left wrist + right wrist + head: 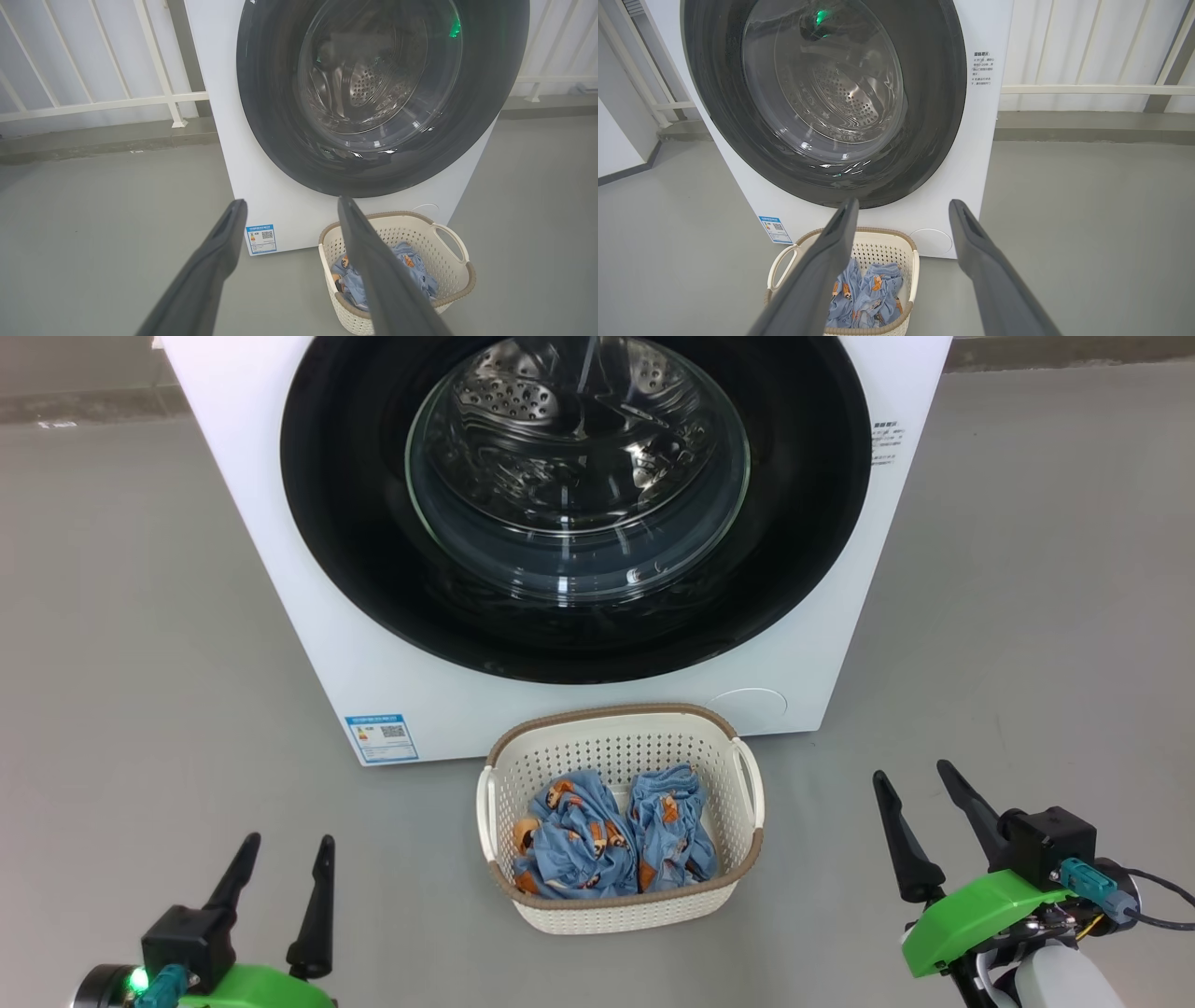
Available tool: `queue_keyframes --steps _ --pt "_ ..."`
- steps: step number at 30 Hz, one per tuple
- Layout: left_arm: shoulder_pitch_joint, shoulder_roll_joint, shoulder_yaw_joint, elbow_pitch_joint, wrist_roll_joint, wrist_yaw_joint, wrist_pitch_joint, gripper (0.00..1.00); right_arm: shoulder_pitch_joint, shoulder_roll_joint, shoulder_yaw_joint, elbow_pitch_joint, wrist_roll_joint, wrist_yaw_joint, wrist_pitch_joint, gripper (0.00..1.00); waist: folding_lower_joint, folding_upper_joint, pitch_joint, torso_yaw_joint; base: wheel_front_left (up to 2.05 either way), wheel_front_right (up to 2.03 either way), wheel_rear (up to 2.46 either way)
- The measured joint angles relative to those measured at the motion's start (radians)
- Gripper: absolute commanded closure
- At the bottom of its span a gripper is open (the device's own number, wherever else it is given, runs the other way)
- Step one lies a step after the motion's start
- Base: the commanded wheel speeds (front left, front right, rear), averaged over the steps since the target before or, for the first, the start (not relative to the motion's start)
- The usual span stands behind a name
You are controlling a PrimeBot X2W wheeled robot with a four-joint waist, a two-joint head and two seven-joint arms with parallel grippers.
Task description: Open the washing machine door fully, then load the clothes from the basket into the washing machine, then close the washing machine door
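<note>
Both arms hang low at the front of the scene. The left gripper (288, 845) and the right gripper (912, 773) each have their two dark fingers spread wide and hold nothing, one on either side of the work and well apart from it. Between them, on the bare grey floor (121, 663), stands the basket (616, 756), just before the washing machine (271, 569) and a little right of its blue label sticker (381, 737). That placing seems meant to keep the carry into the drum short.

The clothes (597, 845) lie crumpled in two heaps at the basket's bottom, below its brown rim, so fingers would likely have to come down from above rather than from the side. Behind, the washing machine door (345, 523) sits slightly ajar, its right edge out from the white front. The steel drum (560, 420) shows empty through the glass bowl, and the task's first step appears not yet begun.

The door is nearly as wide as the machine and its lower edge stands higher than the basket's far rim. An outward swing should therefore pass above the basket, though by what margin cannot be told. Open floor on both sides gives the arms room, and a white railing (93, 100) closes the space beyond the machine.
</note>
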Motion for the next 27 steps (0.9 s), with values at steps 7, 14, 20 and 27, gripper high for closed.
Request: queue_keyframes --steps 7,14,20,27 --pt "-0.003 -0.004 0.007 0.004 0.0 -0.001 -0.004 0.0 0.0 0.0 0.0 0.004 0.0 0.0 0.0 0.0 0.0 0.0 -0.001 0.0 0.0 0.0 0.0" --pt "-0.016 -0.004 0.008 0.021 0.0 -0.001 -0.007 0.0 -0.002 0.0 0.0 0.006 0.0 0.0 0.0 0.0 0.0 0.0 -0.004 0.0 0.0 0.0 0.0" --pt "-0.016 -0.004 0.009 0.029 0.0 -0.006 -0.007 0.0 -0.002 0.001 -0.001 0.007 0.0 0.0 0.0 0.0 0.0 0.0 -0.007 0.0 0.0 0.0 0.0" --pt "-0.016 -0.003 0.01 0.031 0.0 -0.006 -0.007 0.0 -0.002 0.001 -0.003 0.006 -0.003 0.0 0.0 0.0 0.0 0.0 -0.007 0.0 0.0 0.0 0.0"
